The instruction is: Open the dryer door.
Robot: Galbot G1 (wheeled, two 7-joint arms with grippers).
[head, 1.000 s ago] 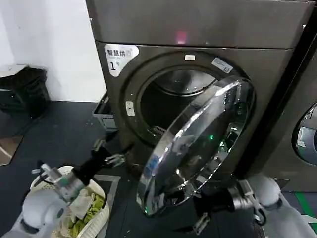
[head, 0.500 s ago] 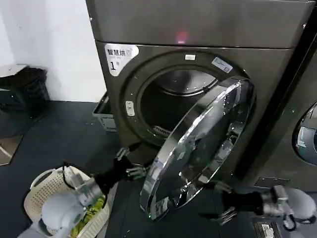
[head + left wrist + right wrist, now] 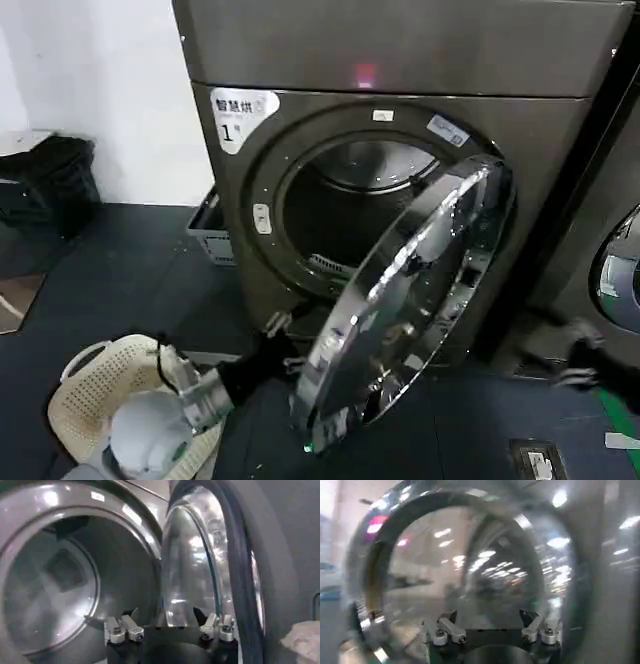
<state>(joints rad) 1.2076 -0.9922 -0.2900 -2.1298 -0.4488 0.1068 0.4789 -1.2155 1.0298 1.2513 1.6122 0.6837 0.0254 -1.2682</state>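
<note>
dark floor (image 3: 120,280), white wall behind. dryer door (image 3: 400,300) swung wider than a second ago, well off dryer (image 3: 560,150). left gripper (image 3: 285,345) now at near rim, fingers spread. right gripper (image 3: 580,360) pulled away right, fingers spread.

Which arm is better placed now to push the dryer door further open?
The left. Its open left gripper is at the dryer door free edge, inner side. The right gripper is off beside the dryer.

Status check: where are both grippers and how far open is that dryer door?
Left gripper open, at the dryer door lower rim. Right gripper open, facing the door's outer glass. Door swung well open, drum exposed. Laundry basket on floor beside left arm.
</note>
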